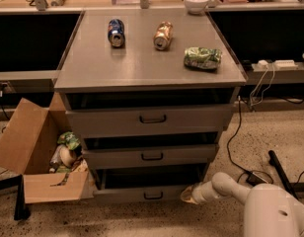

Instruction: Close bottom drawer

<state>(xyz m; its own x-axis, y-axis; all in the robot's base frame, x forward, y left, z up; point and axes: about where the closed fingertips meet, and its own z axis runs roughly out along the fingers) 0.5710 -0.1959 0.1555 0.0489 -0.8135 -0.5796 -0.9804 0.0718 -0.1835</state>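
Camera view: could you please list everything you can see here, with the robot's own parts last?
Cabinet: one, grey, centre.
Top drawer: one, grey, pulled out a little.
Middle drawer: one, grey, pulled out a little.
Bottom drawer: one, grey, lowest, pulled out.
Blue can: one, lying on the cabinet top.
Copper can: one, lying to the right of the blue can.
Green packet: one, crumpled, right side of the cabinet top.
Bowl: one, white, on the cabinet top, back right corner.
Cardboard box: one, brown, open, on the floor left of the cabinet, holding rubbish.
Power strip: one, white, ledge at right.
Arm: one, white, lower right.
Gripper: one, pale, at the right end of the bottom drawer's front.
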